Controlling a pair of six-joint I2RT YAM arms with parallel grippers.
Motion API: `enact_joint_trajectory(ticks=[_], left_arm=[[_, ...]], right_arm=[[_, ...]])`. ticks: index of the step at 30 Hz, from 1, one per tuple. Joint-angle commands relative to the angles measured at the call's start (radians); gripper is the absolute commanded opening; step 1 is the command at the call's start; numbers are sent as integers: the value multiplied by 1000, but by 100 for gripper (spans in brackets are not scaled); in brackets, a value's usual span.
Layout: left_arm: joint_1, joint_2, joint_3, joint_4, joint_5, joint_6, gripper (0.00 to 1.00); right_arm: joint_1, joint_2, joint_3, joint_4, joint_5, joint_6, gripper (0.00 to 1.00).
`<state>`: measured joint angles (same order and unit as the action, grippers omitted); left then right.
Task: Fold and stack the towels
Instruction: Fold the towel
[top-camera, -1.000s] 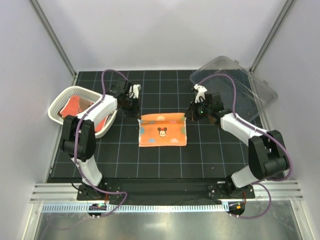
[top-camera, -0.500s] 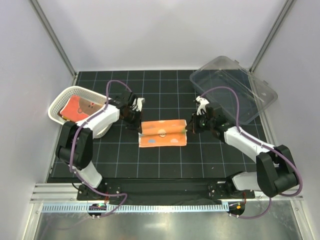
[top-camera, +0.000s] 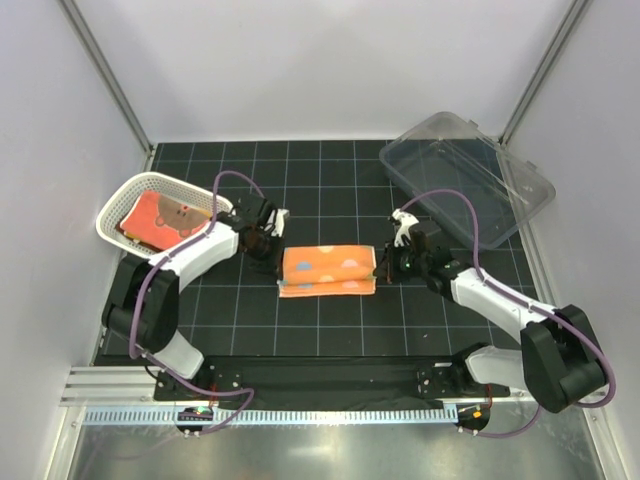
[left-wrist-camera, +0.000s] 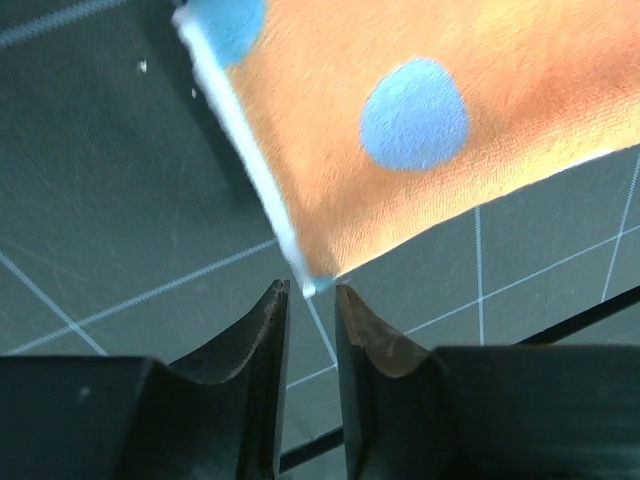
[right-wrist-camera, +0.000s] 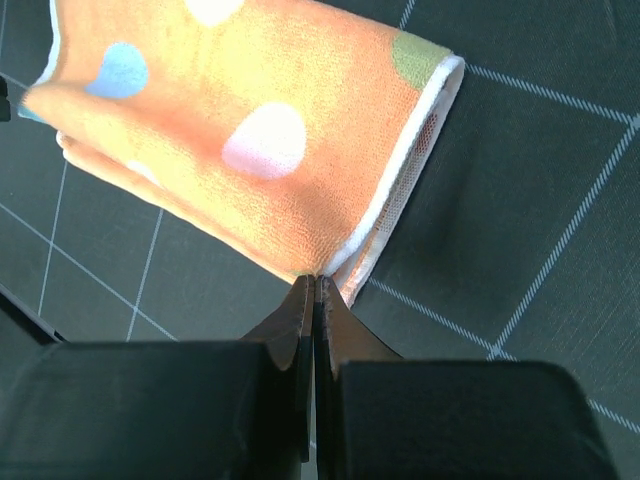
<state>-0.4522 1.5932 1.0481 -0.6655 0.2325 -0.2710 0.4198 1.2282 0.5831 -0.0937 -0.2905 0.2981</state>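
Orange towel (top-camera: 328, 268), blue and white spots

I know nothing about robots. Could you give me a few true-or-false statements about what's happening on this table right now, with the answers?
1. The spotted towel lies folded on the black mat. True.
2. The right gripper is pinching the towel's edge. True.
3. A towel lies in the clear bin. False: the red towel lies in the white basket.
4. The left gripper is clamped tight. False: its jaws stand slightly apart, with the towel's corner at their tips.
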Motion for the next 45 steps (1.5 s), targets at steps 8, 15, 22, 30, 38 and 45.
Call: enact_joint_trajectory(ticks=[8,15,22,30,38,45], left_arm=[[0,-114,-98,91,24,-186,56],[0,-101,-168,267,64,-329,55],[0,-73,-158,299,44,-335,50],[0,-49,-166,251,-16,-318,49],[-2,-39,-171,280,36,-321,26],[0,-90,-135,238,59,-321,0]], right_arm=[[5,-30,-42,14,-10,29,1],[5,-32,-45,18,-18,35,1],[4,-30,-43,15,-13,29,1],[5,-35,-39,9,-9,24,1],[5,-27,-48,22,-12,38,1],[5,-48,18,-63,11,32,1]])
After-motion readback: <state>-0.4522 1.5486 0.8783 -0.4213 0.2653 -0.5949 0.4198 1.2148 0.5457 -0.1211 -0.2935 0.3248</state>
